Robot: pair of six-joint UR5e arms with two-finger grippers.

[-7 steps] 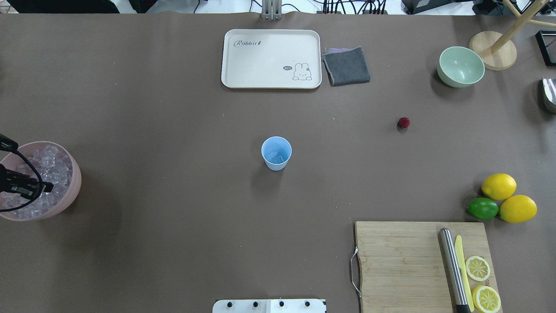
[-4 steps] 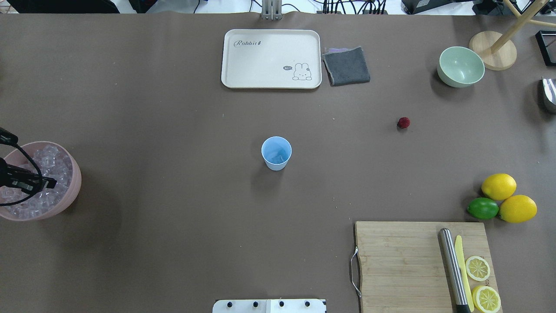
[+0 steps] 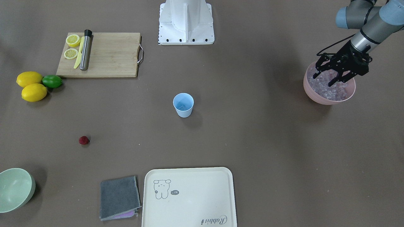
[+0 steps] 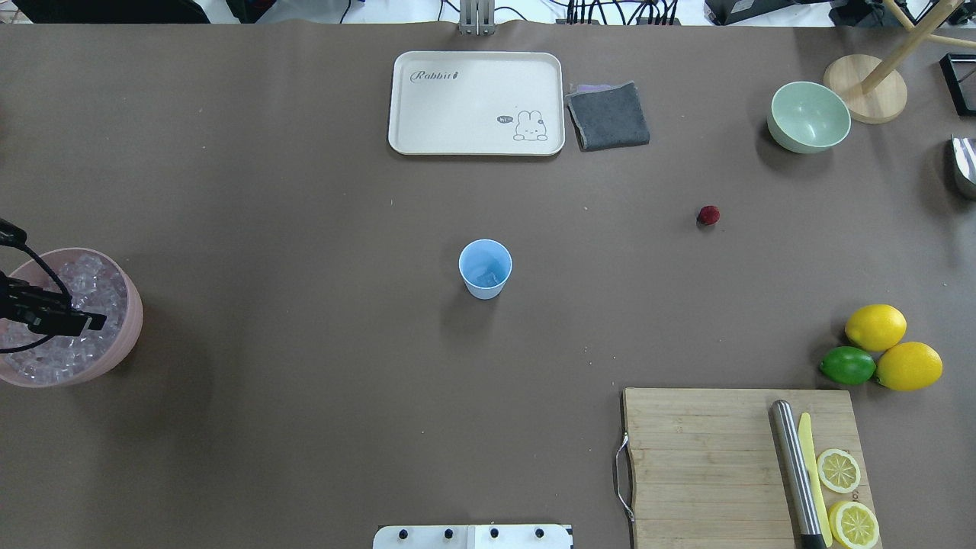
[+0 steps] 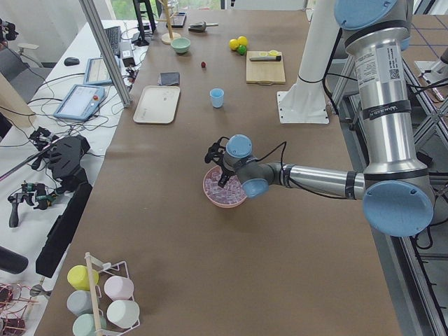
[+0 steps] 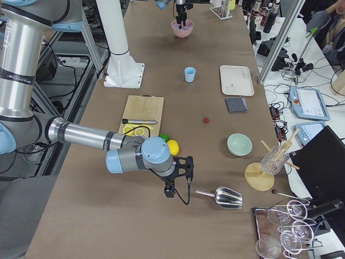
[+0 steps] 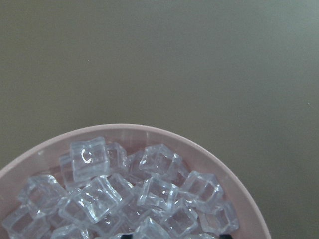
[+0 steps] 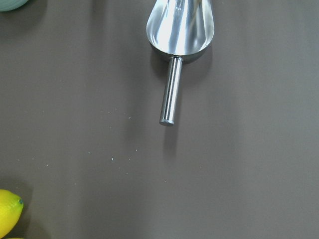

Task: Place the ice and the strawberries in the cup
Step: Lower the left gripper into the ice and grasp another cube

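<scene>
The left gripper (image 3: 324,79) is being held spread open, with nothing grasped, over the ice (image 3: 335,90) in the pink bowl (image 3: 316,95), the cup (image 3: 183,106) is being seen upright mid-table, well apart from the strawberry (image 3: 83,140), and the right gripper (image 6: 178,188) is being held wide open.

Left gripper (image 3: 322,79) angled downward, fingers (image 3: 334,80) spread (right gripper (image 6: 178,190) higher, far away)

- You see the left arm's black two-finger gripper (image 3: 322,79) over the round pink plastic bowl (image 3: 326,99), fingers spread, tips down at the small clear glassy ice cubes (image 3: 335,90).
- The small light-blue plastic tumbler (image 3: 183,105) stands upright, well apart from that bowl.
- The small dark-red bumpy strawberry (image 3: 83,140) lies by itself.
</scene>
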